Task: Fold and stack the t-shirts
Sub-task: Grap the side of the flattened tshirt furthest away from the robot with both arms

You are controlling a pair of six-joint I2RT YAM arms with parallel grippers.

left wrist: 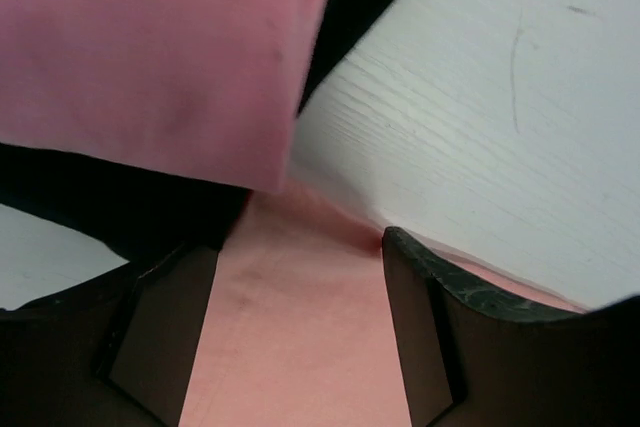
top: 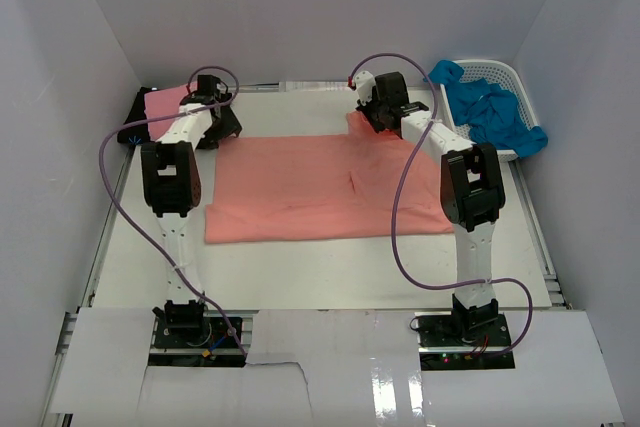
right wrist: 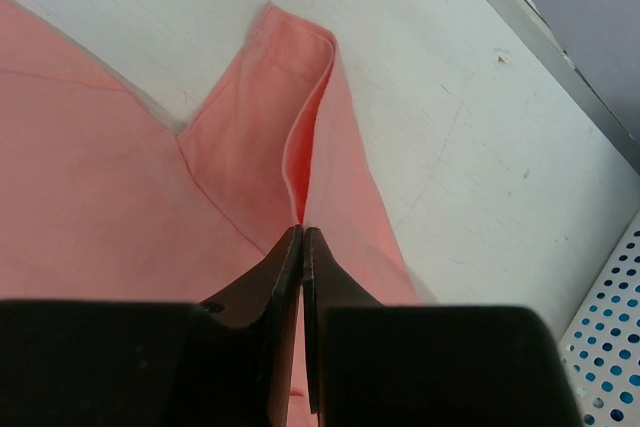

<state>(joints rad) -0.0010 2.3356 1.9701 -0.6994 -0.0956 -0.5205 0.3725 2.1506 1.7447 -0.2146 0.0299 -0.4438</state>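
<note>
Risk sits at the left gripper (left wrist: 295, 257): its open jaws straddle a corner of the salmon shirt (top: 320, 187), spread flat left of the basket (top: 500, 72), and may catch the pink shirt (left wrist: 150, 47) too; the right gripper (right wrist: 302, 237) pinches its edge near the basket, which may slip

The right hand (right wrist: 302, 239) had its two black fingers pressed flat together, pinching a raised ridge of the salmon-coral t-shirt (right wrist: 100, 177). That ridge ran away from the fingertips along the sleeve (right wrist: 300, 77), whose hemmed end lay on the white tabletop (right wrist: 450, 117). The rest of the cloth spread flat to the left. In the lower right corner showed the white perforated basket (right wrist: 612, 332), blue visible through its holes, near the grey edge rail (right wrist: 570, 57).
</note>
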